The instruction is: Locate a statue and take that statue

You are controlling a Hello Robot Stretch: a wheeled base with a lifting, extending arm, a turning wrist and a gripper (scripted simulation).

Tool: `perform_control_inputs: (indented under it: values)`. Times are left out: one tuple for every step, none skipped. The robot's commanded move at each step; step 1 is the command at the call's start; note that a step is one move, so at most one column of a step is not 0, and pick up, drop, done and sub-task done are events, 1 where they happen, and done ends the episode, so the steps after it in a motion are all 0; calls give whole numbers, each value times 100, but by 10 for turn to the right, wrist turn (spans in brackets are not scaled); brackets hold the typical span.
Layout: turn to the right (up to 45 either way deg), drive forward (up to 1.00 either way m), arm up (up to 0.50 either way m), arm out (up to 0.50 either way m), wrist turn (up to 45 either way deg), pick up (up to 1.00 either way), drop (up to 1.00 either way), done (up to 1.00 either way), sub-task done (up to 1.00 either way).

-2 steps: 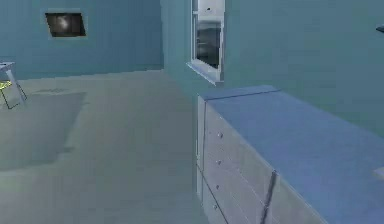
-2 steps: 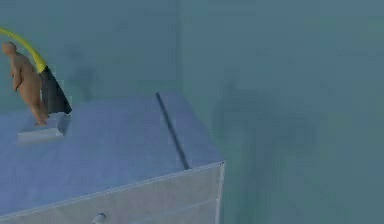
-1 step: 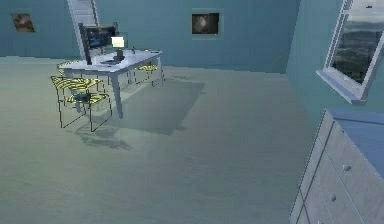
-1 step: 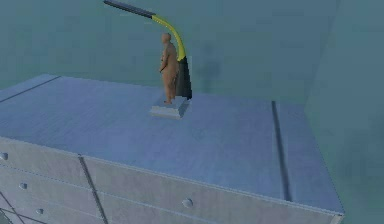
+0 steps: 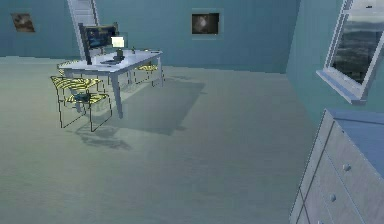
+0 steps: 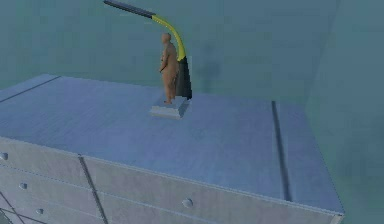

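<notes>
One part done: the locating. The statue [image 6: 170, 68] is found and stands in full sight in the arm side view.
Dresser: nearest thing. White drawer fronts with round knobs run along the arm side view's bottom, with a broad pale-blue top [image 6: 100, 125] above them. A white dresser corner also shows at the forward view's lower right.
Statue's place: upright on a small grey base, on the dresser top toward its back edge and a little left of the picture's middle. It is an orange-brown figure, not tilted.
Lamp [image 6: 179, 50]: just behind the statue, with a dark foot, a curved yellow neck and a dark head reaching to the upper left. Whether it touches the statue cannot be told.
Pincer: its state cannot be told from these pictures.
Left to do: the whole taking, as I judge it, since the statue rests on the dresser with nothing at it. That means reaching to it, gripping it and lifting it clear.
Caution: the lamp stands close, so a reach that goes too deep may knock it.
Farther off: bare floor [image 5: 200, 150], then a white surface [image 5: 110, 62] bearing a monitor [image 5: 97, 40], with wire chairs [image 5: 80, 95] by it. A window [image 5: 358, 50] is at the right, and a framed picture [image 5: 206, 23] hangs on the far wall.
</notes>
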Motion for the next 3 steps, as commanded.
perform_control_inputs:
  values:
    - [0, 0, 38, 0, 0, 0, 0, 0, 0]
    - [0, 0, 0, 44, 0, 0, 0, 0, 0]
    - [0, 0, 0, 0, 450, 0, 0, 0, 0]
